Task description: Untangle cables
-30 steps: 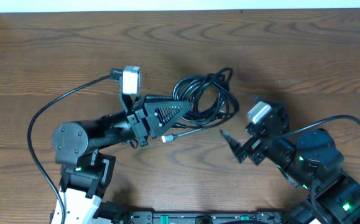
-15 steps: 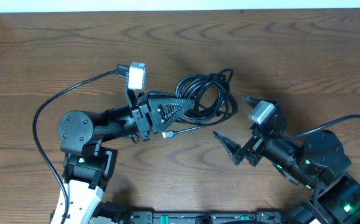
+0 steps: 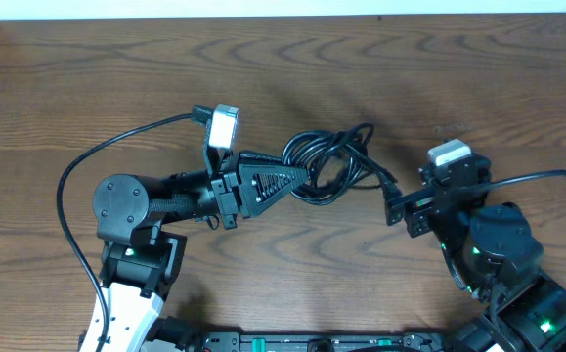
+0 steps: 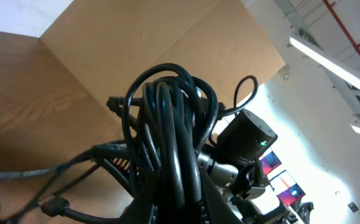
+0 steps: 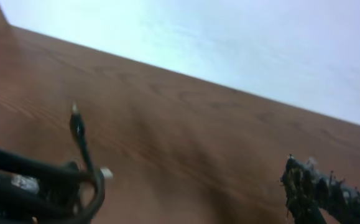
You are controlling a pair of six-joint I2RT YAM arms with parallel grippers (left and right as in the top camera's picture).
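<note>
Above the middle of the wooden table [image 3: 478,88], the cables [image 3: 329,161] are hanging from the left gripper as one bunched coil of thin black loops, with a strand trailing off toward the right arm. From the overhead view, the left gripper [image 3: 300,176] is reaching in from the left with its jaws squeezed nearly together, and its tapered tip is pinching the left side of the coil. The left wrist view is showing the same grip from close up: the cables [image 4: 167,130] are filling the centre of the picture as a thick arch of overlapping loops rising right out of the jaws, whose fingers are hidden under the strands. Behind that bundle the right arm [image 4: 245,140] is showing with a small green light on it, and a tan cardboard panel [image 4: 167,43] is standing beyond the table. On the right side, the right gripper [image 3: 397,203] is sitting just beside the coil's trailing strand with its jaws spread as wide as they go, and it is gripping nothing. Its wrist view is showing bare wood between the jaws, one dark fingertip [image 5: 313,186] at the lower right edge, and the cables [image 5: 36,177] at the lower left, well apart from that fingertip. One strand there is sticking upward, and a small pale plug [image 5: 106,173] is poking out beside it.
</note>
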